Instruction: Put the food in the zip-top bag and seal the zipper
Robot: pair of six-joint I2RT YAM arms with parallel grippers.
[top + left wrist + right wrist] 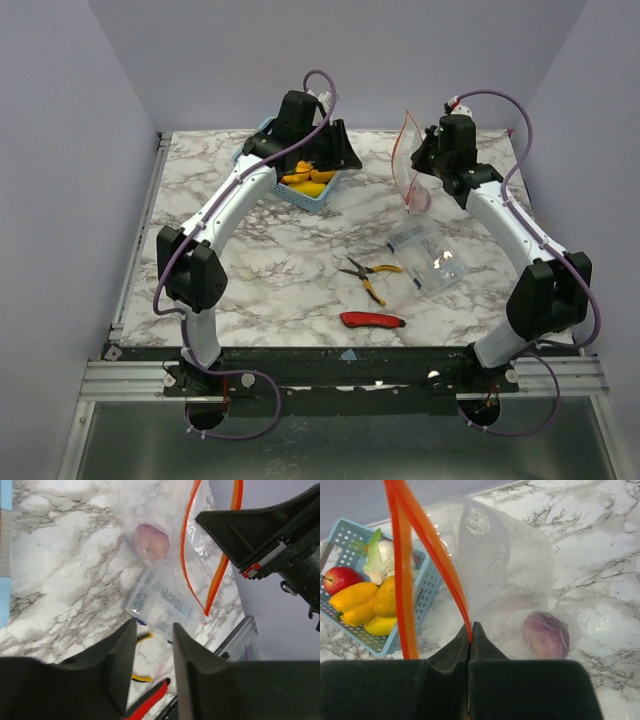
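The zip-top bag (417, 165) hangs open from my right gripper (420, 157), which is shut on one side of its red-orange zipper (447, 575). In the right wrist view the gripper (470, 626) pinches that strip. A purple toy onion (546, 635) lies in the bag's bottom, which rests on the table; it also shows in the left wrist view (152, 541). My left gripper (343, 153) is open and empty above the light blue basket (318, 197), its fingers (122, 650) pointing toward the bag. More food lies in the basket: a red apple (337, 578), a yellow pepper (354, 599) and a white-green vegetable (379, 560).
Yellow-handled pliers (366, 272), a red utility knife (372, 320) and a stiff clear packet (428, 258) lie on the marble table in front of the bag. Walls stand close behind and on both sides.
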